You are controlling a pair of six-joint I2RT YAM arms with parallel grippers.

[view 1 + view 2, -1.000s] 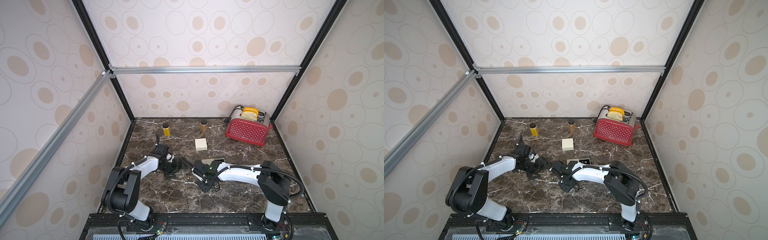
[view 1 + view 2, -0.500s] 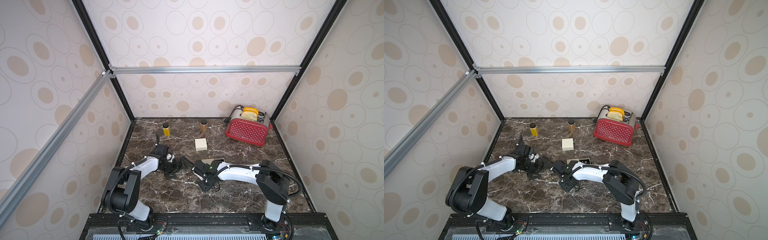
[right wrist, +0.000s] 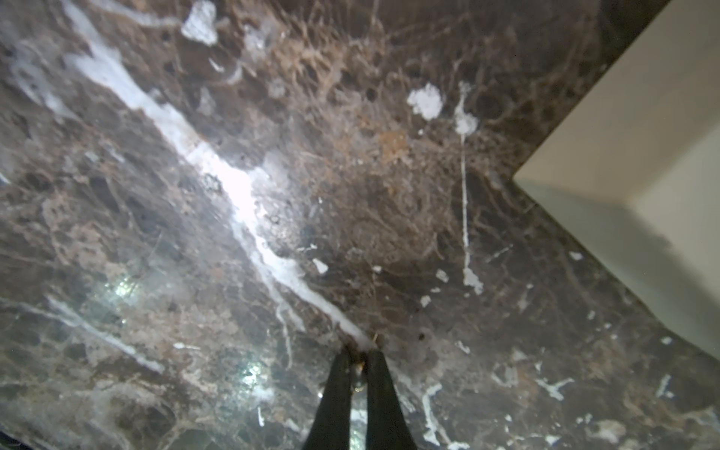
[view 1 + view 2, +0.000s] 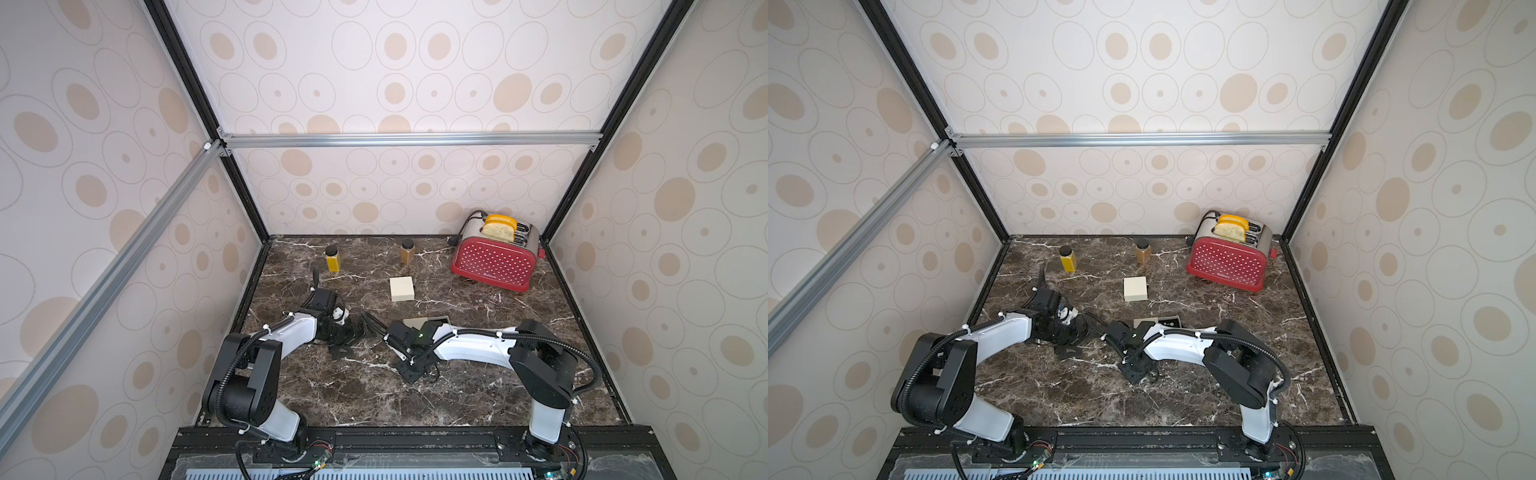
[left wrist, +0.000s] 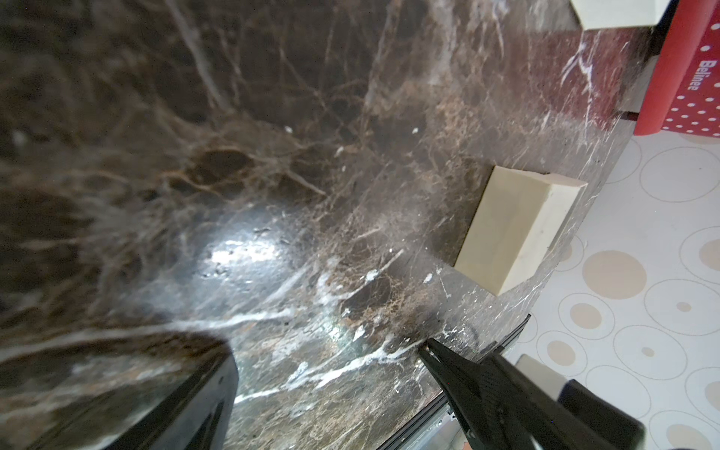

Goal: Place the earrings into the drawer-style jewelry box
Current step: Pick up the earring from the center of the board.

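One tiny gold earring (image 3: 358, 374) sits pinched in the all-but-closed tips of my right gripper (image 3: 358, 352), held low against the marble table (image 3: 195, 233) because, I judge, so small a piece can only be lifted by the very fingertips. My left gripper (image 5: 327, 352) hangs just beside it, jaws spread wide and empty, apparently kept clear of the pick. A cream box (image 4: 402, 289) lies farther back, and the dark-lined tray (image 4: 1168, 322) near my right arm is, I reckon, the open drawer awaiting the earring.
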